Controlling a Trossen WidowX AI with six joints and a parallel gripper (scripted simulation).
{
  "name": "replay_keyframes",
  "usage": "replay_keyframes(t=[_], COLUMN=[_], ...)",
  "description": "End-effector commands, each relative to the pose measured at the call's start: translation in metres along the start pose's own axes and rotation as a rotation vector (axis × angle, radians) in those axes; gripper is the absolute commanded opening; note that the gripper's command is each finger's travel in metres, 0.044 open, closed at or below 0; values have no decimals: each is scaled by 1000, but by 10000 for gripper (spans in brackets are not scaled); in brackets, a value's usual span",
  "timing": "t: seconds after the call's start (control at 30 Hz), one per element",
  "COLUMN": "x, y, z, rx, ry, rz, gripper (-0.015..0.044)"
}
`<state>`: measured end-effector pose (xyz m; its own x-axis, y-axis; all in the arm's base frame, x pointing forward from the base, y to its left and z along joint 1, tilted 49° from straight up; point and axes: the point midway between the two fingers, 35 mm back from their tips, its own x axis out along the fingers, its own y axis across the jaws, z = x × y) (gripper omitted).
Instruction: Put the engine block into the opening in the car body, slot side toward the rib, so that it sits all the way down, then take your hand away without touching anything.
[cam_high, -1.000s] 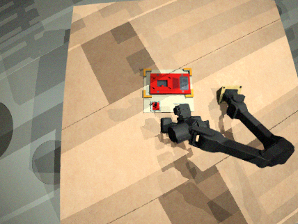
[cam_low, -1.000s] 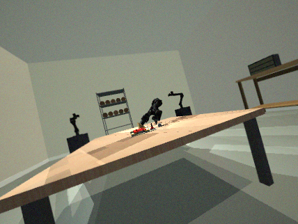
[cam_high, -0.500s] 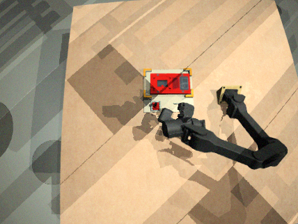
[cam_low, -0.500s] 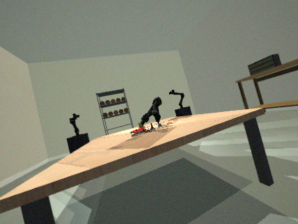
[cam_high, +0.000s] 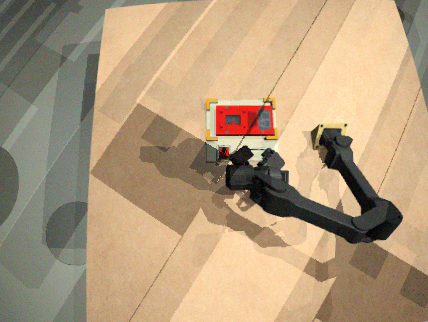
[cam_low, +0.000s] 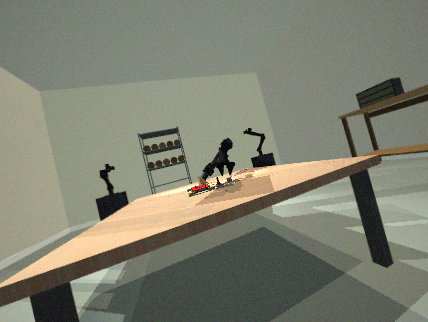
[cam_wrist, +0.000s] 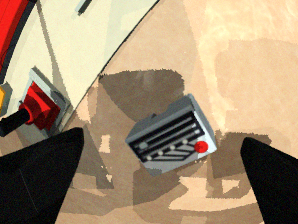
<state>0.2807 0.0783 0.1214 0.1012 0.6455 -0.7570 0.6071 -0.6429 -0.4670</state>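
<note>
The engine block (cam_wrist: 165, 134) (cam_low: 229, 180) is a small grey block with black slots and a red dot, lying on the table beside the pale board; the arm seems to hide it in the top view. My gripper (cam_wrist: 166, 141) (cam_high: 257, 157) is open and empty above it, with one fingertip on each side in the wrist view. The red car body (cam_high: 253, 130) (cam_low: 200, 188) lies on the board between yellow corner pieces. Its squarish opening (cam_high: 233, 120) shows dark grey inside. The rib cannot be made out.
A small red piece (cam_high: 224, 152) (cam_wrist: 44, 106) with a black stem stands on a grey base on the pale board (cam_wrist: 107, 30), close to my left fingertip in the wrist view. The arm's base sits by a yellowish plate (cam_high: 339, 127) right of the board.
</note>
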Motion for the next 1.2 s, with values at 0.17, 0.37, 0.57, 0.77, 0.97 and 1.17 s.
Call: replay_keyframes(t=[0.17,0.37,0.57,0.77,0.97,1.17], x=[-4,-7,-10,-13,-13,2], y=[1,3,4,6,8,6], z=[-4,-6,-9,-11,-14,-14], rx=[278,478,679,874,896,889], ry=[-23,-46,-74,-106,-110,-124], rz=[-61,-101,-139,-173,-177,-199], gripper=[440,440,440,440,440,440])
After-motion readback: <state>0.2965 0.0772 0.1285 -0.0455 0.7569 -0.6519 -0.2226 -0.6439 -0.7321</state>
